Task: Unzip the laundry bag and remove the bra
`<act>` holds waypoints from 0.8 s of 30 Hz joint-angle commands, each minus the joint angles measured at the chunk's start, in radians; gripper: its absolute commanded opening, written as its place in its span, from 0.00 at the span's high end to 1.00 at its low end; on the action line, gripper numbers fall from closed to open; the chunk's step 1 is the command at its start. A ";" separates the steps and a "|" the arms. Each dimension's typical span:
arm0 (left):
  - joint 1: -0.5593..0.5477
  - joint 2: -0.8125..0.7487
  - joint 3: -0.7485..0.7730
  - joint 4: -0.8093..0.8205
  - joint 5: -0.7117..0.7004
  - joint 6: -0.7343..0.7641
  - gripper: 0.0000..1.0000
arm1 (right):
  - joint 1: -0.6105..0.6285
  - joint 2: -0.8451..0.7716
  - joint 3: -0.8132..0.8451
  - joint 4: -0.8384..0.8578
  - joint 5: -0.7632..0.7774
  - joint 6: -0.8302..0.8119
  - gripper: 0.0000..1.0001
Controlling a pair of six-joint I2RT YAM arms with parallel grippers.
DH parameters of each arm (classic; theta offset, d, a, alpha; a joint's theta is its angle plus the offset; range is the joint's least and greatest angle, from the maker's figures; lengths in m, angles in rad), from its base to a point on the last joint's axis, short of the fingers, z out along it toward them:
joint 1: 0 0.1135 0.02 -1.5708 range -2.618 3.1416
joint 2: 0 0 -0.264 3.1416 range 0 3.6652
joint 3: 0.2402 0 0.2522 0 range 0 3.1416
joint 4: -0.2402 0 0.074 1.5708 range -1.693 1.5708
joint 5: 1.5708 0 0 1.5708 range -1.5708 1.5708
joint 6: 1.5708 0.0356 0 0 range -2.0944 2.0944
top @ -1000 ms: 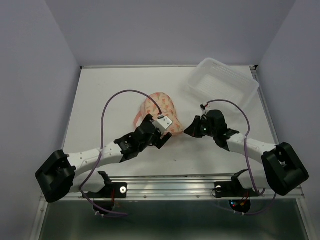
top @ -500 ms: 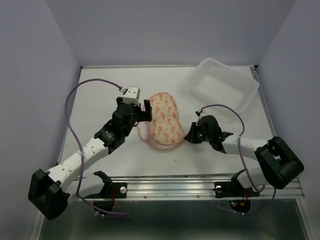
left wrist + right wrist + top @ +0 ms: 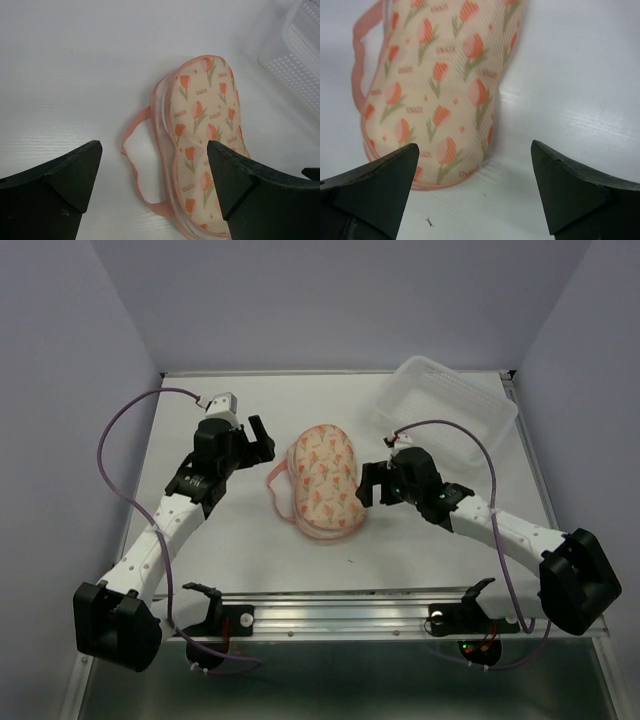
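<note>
The laundry bag lies flat in the middle of the table, printed side up, with its pink loop spread out to its left. In the left wrist view the bag shows a pink rim with pale layers along its left edge. The bra is hidden. My left gripper hovers open to the bag's upper left, nothing between its fingers. On the bag's right side, close to its edge, my right gripper stands open and empty. In the right wrist view the bag is ahead and to the left.
A clear plastic tub stands at the back right, just behind the right arm; its perforated wall shows in the left wrist view. A small dark speck lies on the table in front of the bag.
The right gripper has opened at the bag's right edge. The left arm has drawn back to the left, off the bag, still open. The bag now lies uncovered.
</note>
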 commanded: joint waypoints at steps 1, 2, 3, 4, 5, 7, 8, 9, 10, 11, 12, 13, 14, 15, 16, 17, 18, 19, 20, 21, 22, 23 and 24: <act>0.056 -0.003 0.069 -0.069 0.091 0.027 0.01 | 0.051 0.015 0.132 -0.040 0.087 -0.091 0.00; 0.070 -0.015 0.070 -0.077 0.086 0.033 0.01 | 0.068 0.037 0.151 -0.043 0.095 -0.106 0.00; 0.099 -0.024 0.067 -0.086 0.083 0.049 0.01 | 0.114 0.084 0.194 -0.046 0.122 -0.117 0.00; 0.113 -0.042 0.064 -0.089 0.080 0.058 0.01 | 0.142 0.109 0.216 -0.049 0.141 -0.132 0.00; 0.130 -0.052 0.058 -0.092 0.077 0.067 0.01 | 0.166 0.133 0.237 -0.049 0.155 -0.140 0.00; 0.159 -0.072 0.035 -0.097 0.063 0.098 0.01 | 0.234 0.210 0.300 -0.049 0.192 -0.152 0.01; 0.185 -0.081 0.023 -0.097 0.050 0.109 0.01 | 0.258 0.236 0.323 -0.052 0.213 -0.163 0.01; 0.194 -0.102 -0.004 -0.089 0.045 0.118 0.01 | 0.284 0.264 0.348 -0.055 0.256 -0.172 0.03; 0.202 -0.113 -0.020 -0.080 0.001 0.127 0.01 | 0.332 0.325 0.400 -0.066 0.276 -0.191 0.06; 0.204 -0.138 -0.054 -0.058 -0.007 0.127 0.01 | 0.355 0.356 0.427 -0.072 0.311 -0.200 0.11; 0.207 -0.148 -0.068 -0.052 -0.010 0.129 0.01 | 0.378 0.386 0.454 -0.077 0.327 -0.211 0.11; 0.211 -0.158 -0.072 -0.052 -0.010 0.129 0.01 | 0.398 0.416 0.478 -0.080 0.345 -0.218 0.17; 0.213 -0.173 -0.075 -0.057 -0.030 0.135 0.01 | 0.436 0.472 0.519 -0.085 0.362 -0.237 0.19; 0.213 -0.181 -0.078 -0.058 -0.047 0.136 0.01 | 0.450 0.500 0.540 -0.089 0.392 -0.244 0.21; 0.213 -0.190 -0.078 -0.058 -0.073 0.136 0.01 | 0.464 0.526 0.558 -0.094 0.411 -0.247 0.25; 0.213 -0.205 -0.081 -0.057 -0.078 0.136 0.01 | 0.473 0.570 0.590 -0.103 0.437 -0.254 0.28; 0.213 -0.214 -0.091 -0.051 -0.078 0.136 0.01 | 0.487 0.590 0.606 -0.108 0.442 -0.255 0.32; 0.213 -0.221 -0.095 -0.047 -0.078 0.136 0.01 | 0.487 0.607 0.619 -0.111 0.446 -0.255 0.34; 0.213 -0.228 -0.101 -0.046 -0.073 0.138 0.01 | 0.487 0.623 0.630 -0.112 0.449 -0.257 0.36; 0.213 -0.234 -0.104 -0.044 -0.075 0.139 0.01 | 0.487 0.652 0.652 -0.114 0.455 -0.257 0.38; 0.213 -0.236 -0.106 -0.044 -0.072 0.141 0.01 | 0.487 0.664 0.662 -0.121 0.460 -0.257 0.39; 0.213 -0.239 -0.106 -0.046 -0.072 0.141 0.01 | 0.487 0.679 0.672 -0.126 0.468 -0.257 0.39; 0.213 -0.241 -0.108 -0.046 -0.069 0.141 0.01 | 0.496 0.705 0.690 -0.131 0.492 -0.257 0.41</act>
